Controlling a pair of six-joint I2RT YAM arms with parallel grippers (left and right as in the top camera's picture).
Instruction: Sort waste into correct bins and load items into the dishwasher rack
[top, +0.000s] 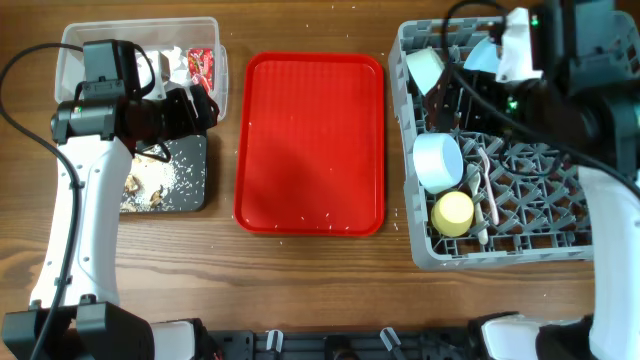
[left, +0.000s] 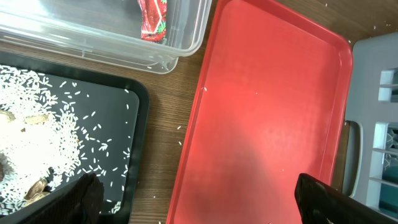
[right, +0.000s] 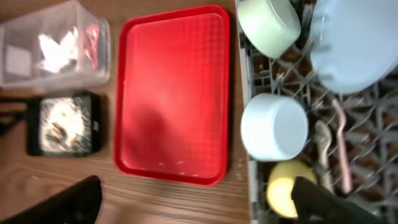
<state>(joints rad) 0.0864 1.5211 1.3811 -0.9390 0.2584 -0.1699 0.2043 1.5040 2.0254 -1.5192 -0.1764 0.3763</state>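
Note:
The clear tub (top: 140, 40) at the back left holds the red wrapper (top: 203, 62) and white tissue (top: 172, 65). The black tray (top: 185, 180) in front of it holds rice and brown scraps (top: 140, 190). The grey rack (top: 500, 250) on the right holds the green bowl (top: 425, 68), blue plate (top: 482, 55), blue bowl (top: 438, 162), yellow cup (top: 452, 212) and white cutlery (top: 490, 195). My left gripper (left: 199, 205) is open and empty above the gap between the black tray (left: 134, 143) and the red tray. My right gripper (right: 199, 208) is open and empty, high above the rack (right: 373, 155).
The flat red tray (top: 310, 140) lies in the middle with a few stray rice grains on it. Grains also lie on the wood by the rack. The right arm covers the rack's back right corner.

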